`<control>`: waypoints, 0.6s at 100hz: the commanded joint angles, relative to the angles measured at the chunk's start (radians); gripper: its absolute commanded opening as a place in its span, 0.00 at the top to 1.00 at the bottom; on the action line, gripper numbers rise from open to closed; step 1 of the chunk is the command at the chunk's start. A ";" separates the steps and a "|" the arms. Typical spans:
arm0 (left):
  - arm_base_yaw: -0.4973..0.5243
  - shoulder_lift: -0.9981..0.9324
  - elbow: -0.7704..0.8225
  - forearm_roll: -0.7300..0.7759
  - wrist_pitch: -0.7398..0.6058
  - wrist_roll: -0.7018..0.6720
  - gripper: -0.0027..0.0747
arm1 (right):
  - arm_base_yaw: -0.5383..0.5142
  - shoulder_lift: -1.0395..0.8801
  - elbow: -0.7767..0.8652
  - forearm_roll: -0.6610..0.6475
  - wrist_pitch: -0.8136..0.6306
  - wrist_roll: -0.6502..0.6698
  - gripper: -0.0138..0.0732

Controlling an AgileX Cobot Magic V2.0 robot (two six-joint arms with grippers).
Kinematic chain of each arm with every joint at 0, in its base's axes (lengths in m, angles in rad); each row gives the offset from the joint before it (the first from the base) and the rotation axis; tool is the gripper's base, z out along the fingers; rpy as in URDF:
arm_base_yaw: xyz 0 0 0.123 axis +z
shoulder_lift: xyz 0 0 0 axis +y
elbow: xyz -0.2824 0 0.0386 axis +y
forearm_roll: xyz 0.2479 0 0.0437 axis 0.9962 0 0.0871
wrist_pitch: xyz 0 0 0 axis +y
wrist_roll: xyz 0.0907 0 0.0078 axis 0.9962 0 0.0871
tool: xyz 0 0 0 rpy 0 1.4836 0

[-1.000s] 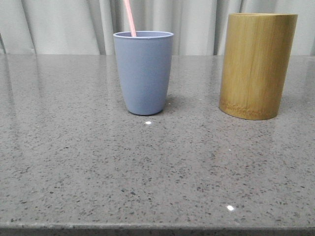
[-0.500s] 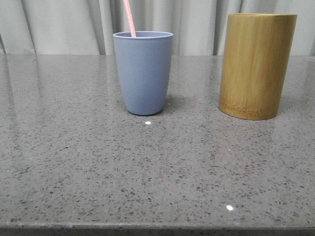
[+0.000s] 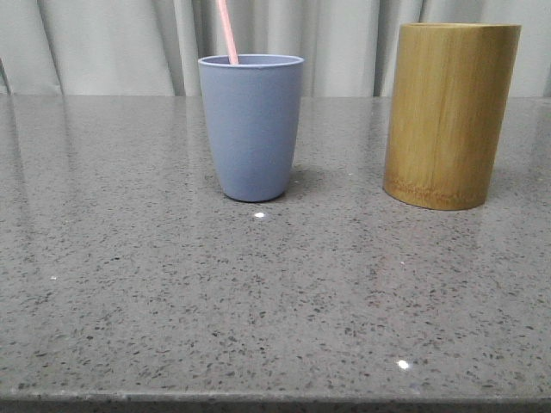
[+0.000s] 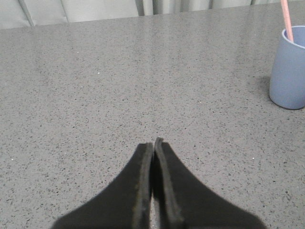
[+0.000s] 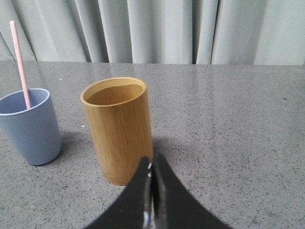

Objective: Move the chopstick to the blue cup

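Observation:
The blue cup stands upright at the middle back of the table. A thin pale pink chopstick leans out of it and runs past the top of the front view. The cup and chopstick also show in the right wrist view, and the cup with its chopstick in the left wrist view. My left gripper is shut and empty, held back, well away from the cup. My right gripper is shut and empty, held back from the bamboo holder. Neither gripper shows in the front view.
A tall yellow-brown bamboo cylinder holder stands to the right of the cup; its inside looks empty from the right wrist view. The grey speckled table stretches to a front edge. Pale curtains hang behind.

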 commanded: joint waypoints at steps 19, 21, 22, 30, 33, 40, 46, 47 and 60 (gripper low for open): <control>0.005 0.011 -0.025 0.006 -0.070 -0.013 0.99 | -0.005 0.009 -0.027 -0.007 -0.072 -0.009 0.96; 0.005 0.011 -0.023 0.006 -0.070 -0.013 0.99 | -0.005 0.009 -0.027 -0.007 -0.072 -0.009 0.96; 0.005 0.011 -0.021 0.006 -0.070 -0.013 0.99 | -0.005 0.009 -0.027 -0.007 -0.072 -0.009 0.96; 0.005 0.011 -0.011 0.006 -0.070 -0.013 0.99 | -0.005 0.009 -0.027 -0.007 -0.072 -0.009 0.96; 0.005 0.011 -0.006 0.006 -0.068 -0.013 0.99 | -0.005 0.009 -0.027 -0.007 -0.072 -0.009 0.96; 0.005 0.011 0.003 0.014 -0.065 -0.013 0.99 | -0.005 0.009 -0.027 -0.007 -0.072 -0.009 0.96; 0.005 0.010 0.010 0.017 -0.072 -0.013 0.99 | -0.005 0.009 -0.027 -0.007 -0.072 -0.009 0.96; 0.005 0.007 0.010 0.017 -0.074 -0.013 0.99 | -0.005 0.009 -0.027 -0.007 -0.072 -0.009 0.96; 0.014 -0.005 0.042 0.017 -0.178 -0.013 0.99 | -0.005 0.009 -0.027 -0.007 -0.072 -0.009 0.96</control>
